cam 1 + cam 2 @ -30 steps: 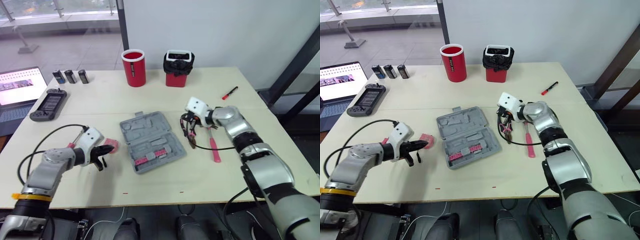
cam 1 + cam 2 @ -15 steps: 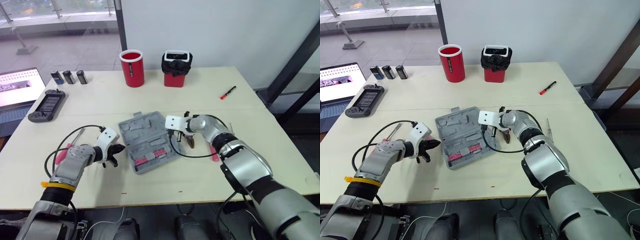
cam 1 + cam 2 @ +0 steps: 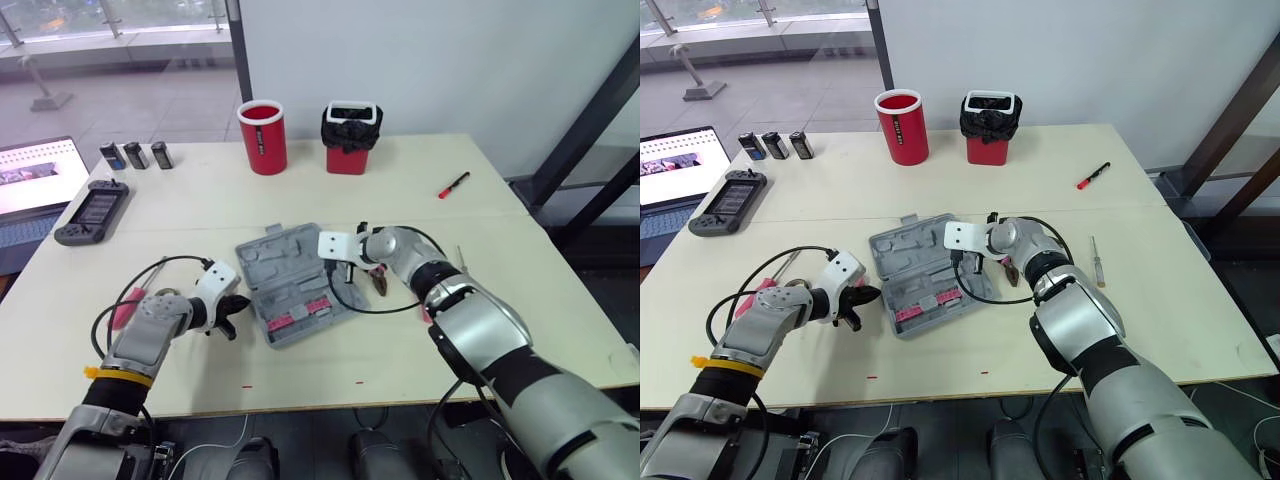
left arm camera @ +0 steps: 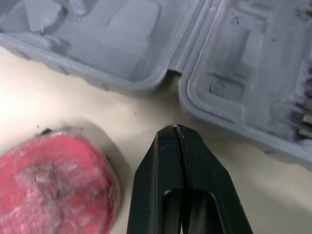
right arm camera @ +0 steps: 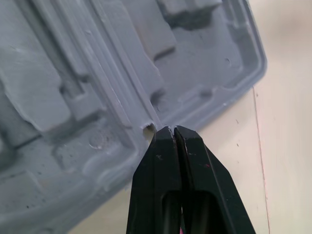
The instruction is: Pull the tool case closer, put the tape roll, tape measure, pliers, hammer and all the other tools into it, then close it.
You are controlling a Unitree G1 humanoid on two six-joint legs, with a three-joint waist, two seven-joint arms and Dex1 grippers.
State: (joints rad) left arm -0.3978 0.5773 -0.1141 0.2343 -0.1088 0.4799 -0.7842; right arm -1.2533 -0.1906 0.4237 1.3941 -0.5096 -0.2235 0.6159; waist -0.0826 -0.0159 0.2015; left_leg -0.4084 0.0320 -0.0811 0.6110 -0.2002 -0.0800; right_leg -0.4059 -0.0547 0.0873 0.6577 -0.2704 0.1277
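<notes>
Both clenched shut — left gripper [image 4: 174, 127], right gripper [image 5: 173, 129] — flanking the open tool case [image 3: 280, 255].

The open tool case [image 3: 295, 282] is flanked by the left gripper [image 3: 236, 304] and the right gripper [image 3: 345, 270]. Bare table [image 3: 300, 190] is left behind it, up to the red cup [image 3: 262, 140] and the bin [image 3: 350, 140], and along its near side.

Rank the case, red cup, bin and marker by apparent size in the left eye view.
1. case
2. red cup and bin: they look alike, so no ranking between them
3. marker
</notes>
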